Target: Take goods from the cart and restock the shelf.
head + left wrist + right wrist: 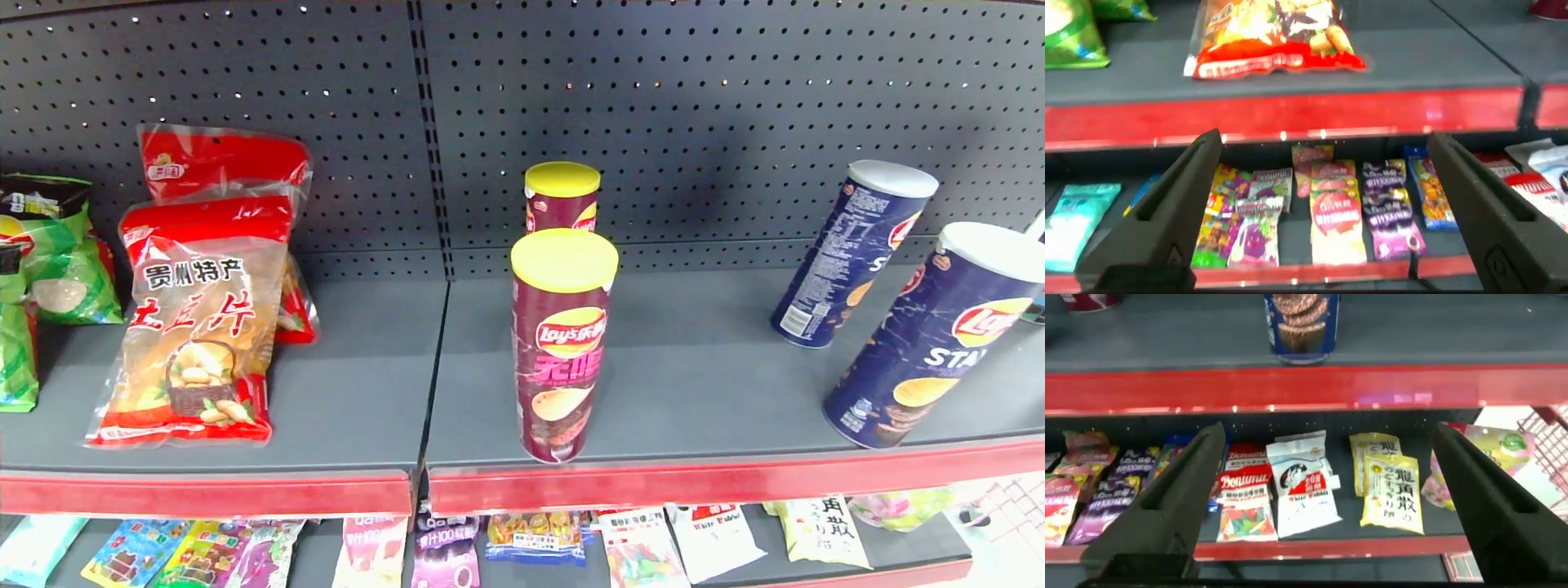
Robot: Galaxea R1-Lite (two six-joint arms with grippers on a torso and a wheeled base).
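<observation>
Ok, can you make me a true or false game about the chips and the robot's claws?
1. Two maroon chip cans stand one behind the other. True.
2. The blue chip cans have yellow lids. False: their lids are white.
3. The left gripper and the right gripper are both open and hold nothing. True.
4. The red snack bags are on the bottom shelf. False: they are on the upper shelf, to the left of the maroon cans.
</observation>
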